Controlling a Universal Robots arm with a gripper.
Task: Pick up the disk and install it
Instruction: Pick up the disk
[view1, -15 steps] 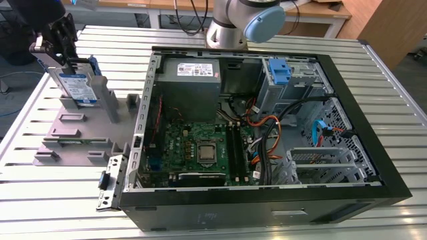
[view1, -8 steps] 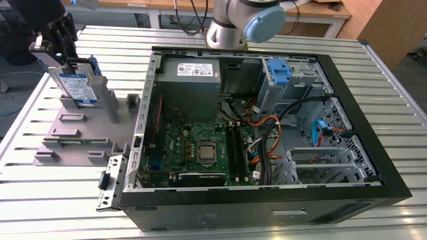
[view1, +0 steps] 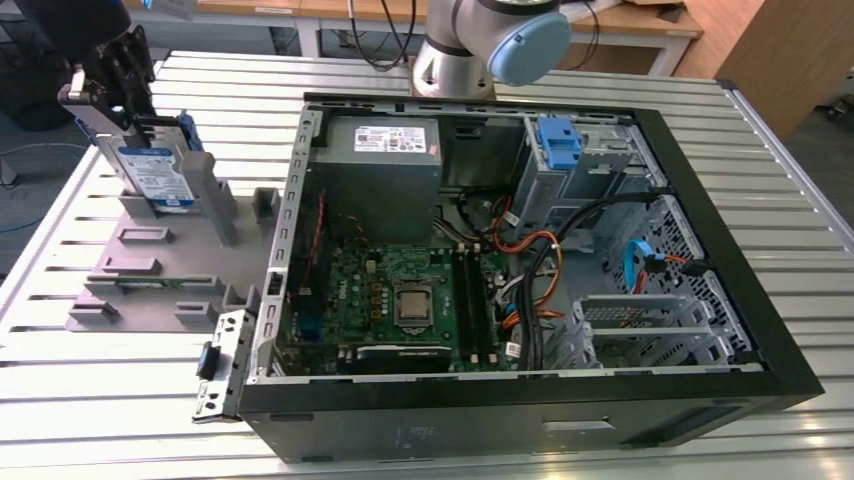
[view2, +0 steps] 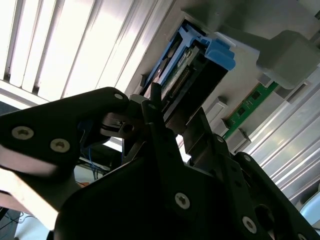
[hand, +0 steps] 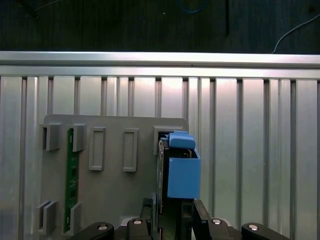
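The disk (view1: 150, 176) stands on edge in a slot of the grey holder block (view1: 150, 262), at the exterior view's left. It is a silver drive with a white-and-blue label in a blue carrier. My gripper (view1: 123, 120) comes down on its top edge and is shut on it. In the first wrist view the disk (hand: 182, 170) runs away from my gripper (hand: 172, 216), with a dark finger pressed on each side. In the second wrist view the fingers (view2: 159, 112) clamp the near end of the disk (view2: 200, 62).
The open computer case (view1: 534, 405) lies at the exterior view's right. It holds a motherboard, a grey power supply (view1: 384, 150), a blue bracket (view1: 561, 145) and a metal drive cage (view1: 641, 315). A green memory stick (hand: 70, 180) sits in the holder block (hand: 115, 195). The arm's base (view1: 461, 55) stands behind the case.
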